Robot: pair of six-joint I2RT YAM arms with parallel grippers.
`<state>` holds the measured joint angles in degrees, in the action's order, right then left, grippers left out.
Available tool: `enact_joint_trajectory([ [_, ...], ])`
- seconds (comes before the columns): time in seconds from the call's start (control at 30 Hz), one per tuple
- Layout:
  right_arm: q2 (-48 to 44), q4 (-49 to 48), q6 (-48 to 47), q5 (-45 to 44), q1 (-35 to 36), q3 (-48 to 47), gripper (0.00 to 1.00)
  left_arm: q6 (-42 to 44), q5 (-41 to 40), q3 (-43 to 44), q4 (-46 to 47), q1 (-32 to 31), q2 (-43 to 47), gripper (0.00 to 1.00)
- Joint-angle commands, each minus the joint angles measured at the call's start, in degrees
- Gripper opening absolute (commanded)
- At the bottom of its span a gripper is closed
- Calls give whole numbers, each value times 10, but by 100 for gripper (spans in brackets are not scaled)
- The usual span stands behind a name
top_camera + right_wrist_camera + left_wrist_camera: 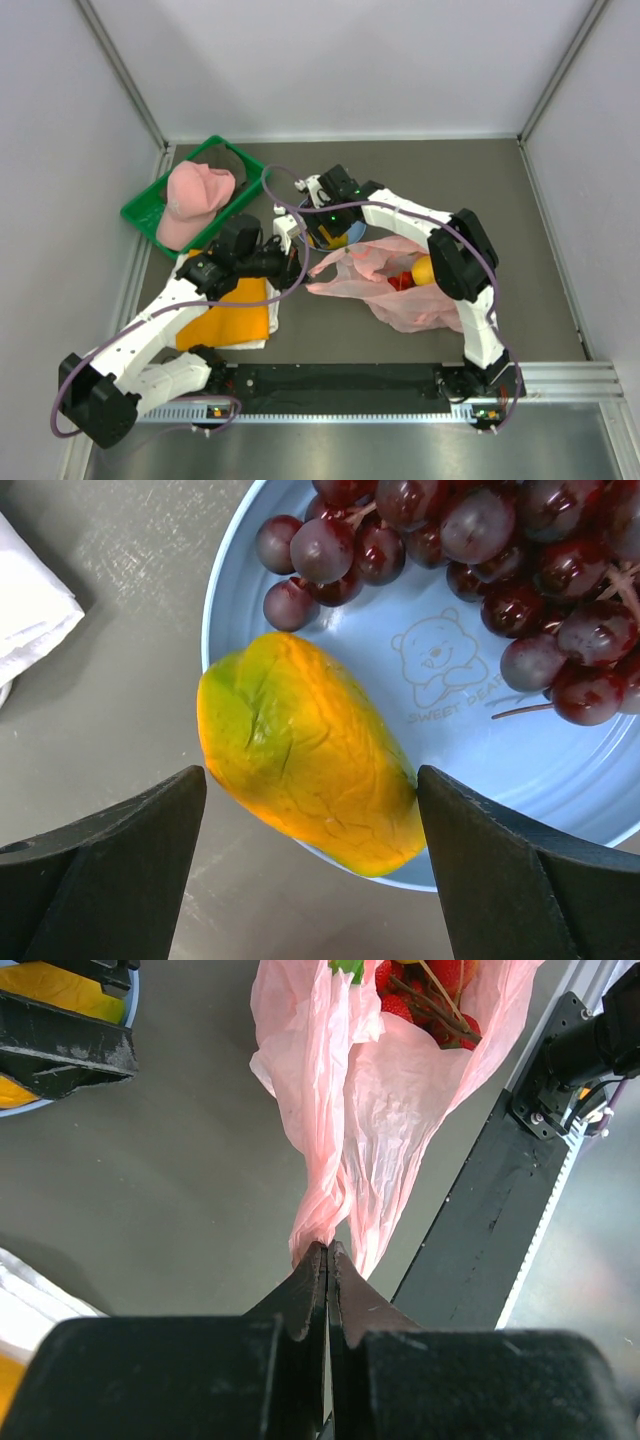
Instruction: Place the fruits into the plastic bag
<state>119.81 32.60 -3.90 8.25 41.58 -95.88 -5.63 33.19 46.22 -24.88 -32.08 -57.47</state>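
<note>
Partly done. Already inside the plastic bag (432, 308), right of centre in the top view: a lemon (424, 270) and red fruits (400, 281). Left to move, on the light blue plate (470, 750) filling the right wrist view: the mango (300, 760) at lower centre, overhanging the rim, and the grapes (480, 560) at upper right. Left gripper (327, 1255) pinched tight on a fold of the bag's edge, low centre of its view. Right gripper (310, 800) spread wide either side of the mango, no grip closed yet. No kiwi visible anywhere
</note>
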Motion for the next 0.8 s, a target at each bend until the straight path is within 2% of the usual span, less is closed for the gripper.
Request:
enact_joint_trajectory([
  [0.0, -6, 4, -6, 4, 17, -7, 85, 2, 7, -2, 12, -1, 11, 0],
  [0.33, 13, 40, -1, -22, 21, -34, 76, 2, 7, -2, 12, -1, 12, 0],
  [0.6, 29, 63, 20, -77, 32, -60, 76, 2, 8, -3, 11, -1, 12, 0],
  [0.77, 35, 74, 32, -81, 36, -71, 68, 2, 6, -3, 12, -1, 12, 0],
])
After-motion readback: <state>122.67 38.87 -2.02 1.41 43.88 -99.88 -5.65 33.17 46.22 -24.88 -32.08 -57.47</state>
